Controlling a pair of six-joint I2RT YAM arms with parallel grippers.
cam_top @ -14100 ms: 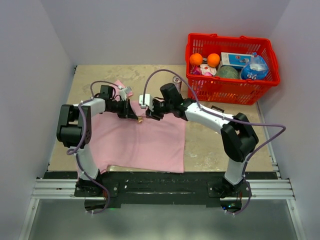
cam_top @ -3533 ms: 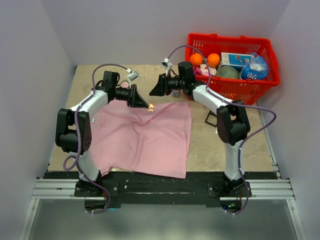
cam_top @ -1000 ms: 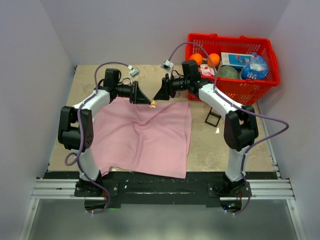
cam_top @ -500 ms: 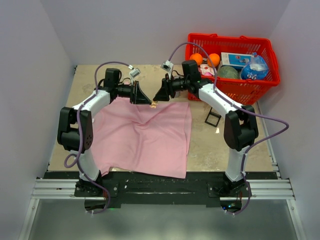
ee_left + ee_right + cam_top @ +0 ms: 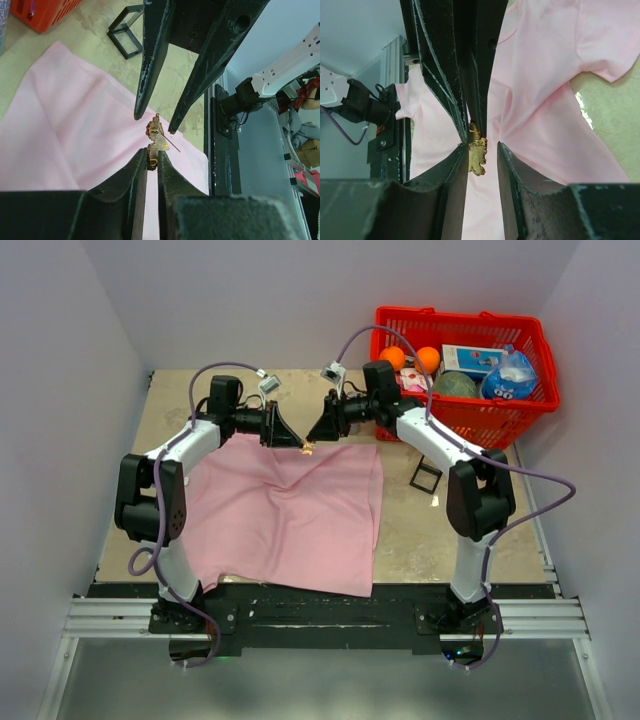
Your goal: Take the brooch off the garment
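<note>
Where the two arms meet tip to tip over the far half of the tabletop, about midway between its left and right edges, the items are these.

Brooch: small, golden, ragged in outline. It is held above the far edge of the garment, clear of the cloth. Its long axis lies along the line joining the two grippers, roughly parallel to the table's far edge. One end is gripped and the other points toward the right arm. In the left wrist view a thin pin juts sideways from the brooch.

Left gripper: fingers pressed together on the left end of the brooch, pinching it at their tips.

Right gripper: fingers spread, one on each side of the brooch, with a gap showing on at least one side.

Garment: pink, spread flat from the near edge, with creases running up toward the grippers.

Red basket: far right corner, filled with goods.
</note>
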